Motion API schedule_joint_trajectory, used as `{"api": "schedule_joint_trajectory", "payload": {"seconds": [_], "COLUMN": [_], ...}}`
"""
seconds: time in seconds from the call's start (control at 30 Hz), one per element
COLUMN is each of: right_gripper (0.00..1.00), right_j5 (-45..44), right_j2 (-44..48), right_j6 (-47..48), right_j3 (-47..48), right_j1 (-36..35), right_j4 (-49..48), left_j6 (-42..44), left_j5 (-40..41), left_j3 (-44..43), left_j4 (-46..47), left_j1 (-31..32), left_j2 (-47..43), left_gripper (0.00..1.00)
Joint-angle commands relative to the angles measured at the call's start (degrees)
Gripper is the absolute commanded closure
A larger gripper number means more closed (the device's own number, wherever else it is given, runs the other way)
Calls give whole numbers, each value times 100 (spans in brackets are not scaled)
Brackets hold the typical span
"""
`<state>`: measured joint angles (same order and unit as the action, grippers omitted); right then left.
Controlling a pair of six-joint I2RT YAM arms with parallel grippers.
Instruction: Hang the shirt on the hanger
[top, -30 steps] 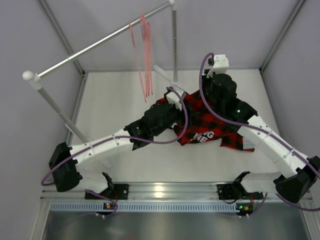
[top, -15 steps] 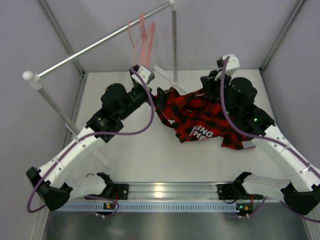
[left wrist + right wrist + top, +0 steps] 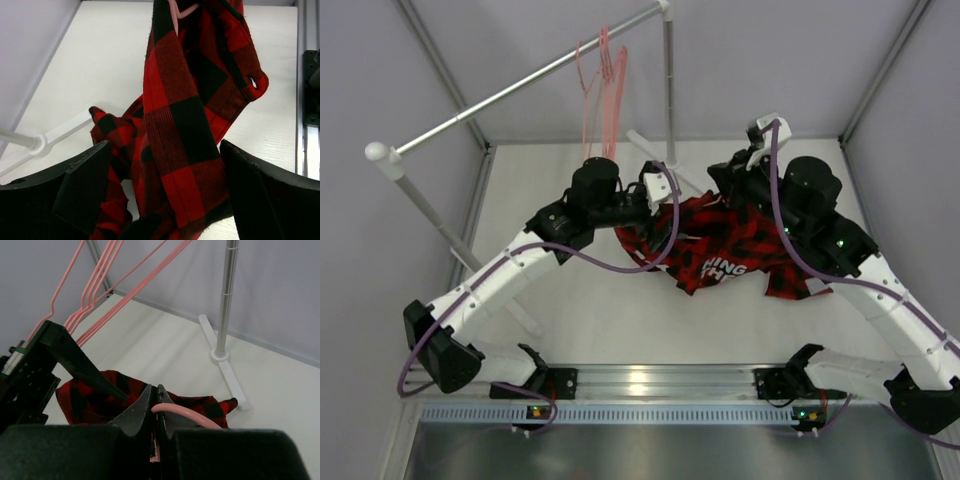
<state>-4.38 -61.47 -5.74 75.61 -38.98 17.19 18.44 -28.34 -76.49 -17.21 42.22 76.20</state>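
Note:
The red-and-black plaid shirt (image 3: pixel 720 240) hangs bunched over the table, white lettering facing up. My right gripper (image 3: pixel 738 182) is above the shirt's back edge, shut on the pink wire of the hanger (image 3: pixel 186 415), whose frame is inside the fabric; a bit of that wire (image 3: pixel 178 9) shows at the shirt's top. My left gripper (image 3: pixel 656 190) is at the shirt's left edge with its jaws wide apart. A hanging fold of the shirt (image 3: pixel 175 125) lies between its fingers (image 3: pixel 85 185) without being pinched. From the right wrist, the left gripper's fingers (image 3: pixel 75 357) show just beside the shirt (image 3: pixel 90 397).
Other pink hangers (image 3: pixel 604 75) hang on the slanted metal rail (image 3: pixel 510 90) at the back left. The rack's upright post (image 3: pixel 225 305) and its white foot (image 3: pixel 227 372) stand just behind the shirt. A side wall (image 3: pixel 380 250) closes the left.
My left gripper drew back from the shirt toward the rack, then swung in again to the shirt's left edge with its jaws wide. The right gripper stayed shut on the hanger, shifting slightly.

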Motion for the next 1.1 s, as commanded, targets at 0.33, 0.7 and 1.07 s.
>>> {"api": "schedule_joint_trajectory", "payload": {"seconds": [0.33,0.7,1.07], "right_gripper": [100,100,26], "right_j5": [886,299,-607], "right_j2": [-181,-111,29], "right_j6": [-612,-569,-454], "right_j3": [244,-11,-178], "right_j1": [-101,-101,-101], "right_j4": [-514,-620,539], "left_j6": [-508,-1166,-2230], "left_j5": [-842,38,1138], "left_j3": [-1017,-386,72], "left_j4": [-177,708,1668], "left_j1": [251,305,24], "left_j2": [940,853,518], "left_gripper": [45,100,100]}}
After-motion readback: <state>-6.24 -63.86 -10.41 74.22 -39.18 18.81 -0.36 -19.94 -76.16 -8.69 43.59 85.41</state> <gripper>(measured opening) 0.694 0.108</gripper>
